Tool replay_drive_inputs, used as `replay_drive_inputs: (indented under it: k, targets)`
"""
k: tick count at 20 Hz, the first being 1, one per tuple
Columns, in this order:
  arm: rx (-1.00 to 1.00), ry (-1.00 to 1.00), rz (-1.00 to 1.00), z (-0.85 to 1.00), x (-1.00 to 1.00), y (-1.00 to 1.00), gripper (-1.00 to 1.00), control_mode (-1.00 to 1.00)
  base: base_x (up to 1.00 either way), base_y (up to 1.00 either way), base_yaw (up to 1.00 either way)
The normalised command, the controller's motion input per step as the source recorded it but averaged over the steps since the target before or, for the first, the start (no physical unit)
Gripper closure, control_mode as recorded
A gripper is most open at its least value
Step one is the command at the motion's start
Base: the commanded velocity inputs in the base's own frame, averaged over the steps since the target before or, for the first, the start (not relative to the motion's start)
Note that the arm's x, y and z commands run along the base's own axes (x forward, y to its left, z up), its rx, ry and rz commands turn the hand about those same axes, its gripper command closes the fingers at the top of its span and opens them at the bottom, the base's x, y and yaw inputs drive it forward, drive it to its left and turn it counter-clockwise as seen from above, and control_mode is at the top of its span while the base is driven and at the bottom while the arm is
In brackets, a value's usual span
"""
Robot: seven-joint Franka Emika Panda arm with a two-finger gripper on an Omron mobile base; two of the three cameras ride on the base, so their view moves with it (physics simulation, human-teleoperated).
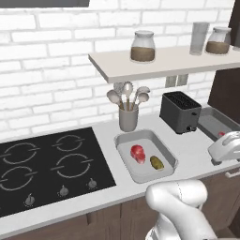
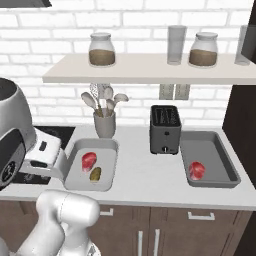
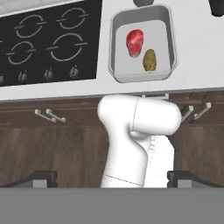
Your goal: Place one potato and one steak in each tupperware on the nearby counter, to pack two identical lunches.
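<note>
The right base view takes in both trays on the counter [image 2: 150, 185]: the light tray [image 2: 77, 150] left of the toaster [image 2: 165, 129] with a steak [image 2: 89, 160] and a potato [image 2: 95, 173] lying close together, and the dark tray [image 2: 220, 165] right of the toaster with a second steak [image 2: 196, 170] alone near its front left. The left base view cuts the dark tray [image 1: 215, 123] off at the right edge, behind the arm's white hand, so only a sliver of red shows there; it gives instead most of the black hob [image 1: 47, 164] left of the light tray [image 1: 125, 140], and the utensil pot [image 1: 128, 117] just behind that tray. Both base views show the shelf [image 2: 145, 70] with jars above. The hand view looks down from in front of the cabinets [image 3: 52, 140]: light tray [image 3: 168, 39] with steak [image 3: 134, 42] and potato [image 3: 149, 60], hob [image 3: 48, 43] beside it. The gripper [image 3: 112, 179] has its two dark tips far apart at the bottom corners of that view, jaws wide, nothing between them and touching nothing, well apart from the counter.
</note>
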Motion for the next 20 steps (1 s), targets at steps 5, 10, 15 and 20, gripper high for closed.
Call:
replay_drive_inputs:
  k: [5,10,15,20]
  targets:
    - [-0.08,-0.09,-0.13,0.85,-0.4,0.08,-1.0,-1.0,0.0,0.0,0.0]
    - [-0.03,-0.02,-0.02,0.14,-0.06,0.03,-1.0,1.0,-0.42,0.08,-0.03]
    - [0.0,0.0,0.0,0.0,0.0,0.0,-1.0,1.0,-0.88,0.0,0.03]
    - [0.0,0.0,0.0,0.0,0.0,0.0,-1.0,1.0,-0.76,0.0,0.2]
